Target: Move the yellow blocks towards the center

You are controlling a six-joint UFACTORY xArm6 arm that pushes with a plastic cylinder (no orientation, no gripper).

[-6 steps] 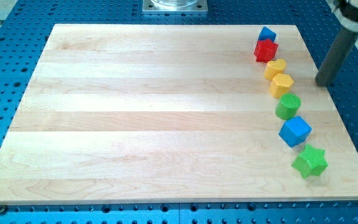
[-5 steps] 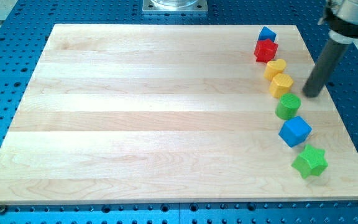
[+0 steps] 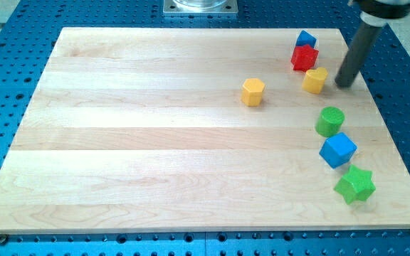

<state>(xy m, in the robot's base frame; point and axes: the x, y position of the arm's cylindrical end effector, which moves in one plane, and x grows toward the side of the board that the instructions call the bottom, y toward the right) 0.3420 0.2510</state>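
While my tip (image 3: 344,84) stands just right of one yellow block (image 3: 315,80), no gripper shows.

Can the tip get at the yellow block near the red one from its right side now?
Probably yes: my tip stands just right of the yellow block, with only bare board between them.

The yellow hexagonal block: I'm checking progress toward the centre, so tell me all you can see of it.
The yellow hexagonal block is a small, matte, plastic-looking prism lying flat, hexagon face up. It sits alone on the wooden board, somewhat toward the view's right and top of centre. Nothing touches it; my tip is far to its right.
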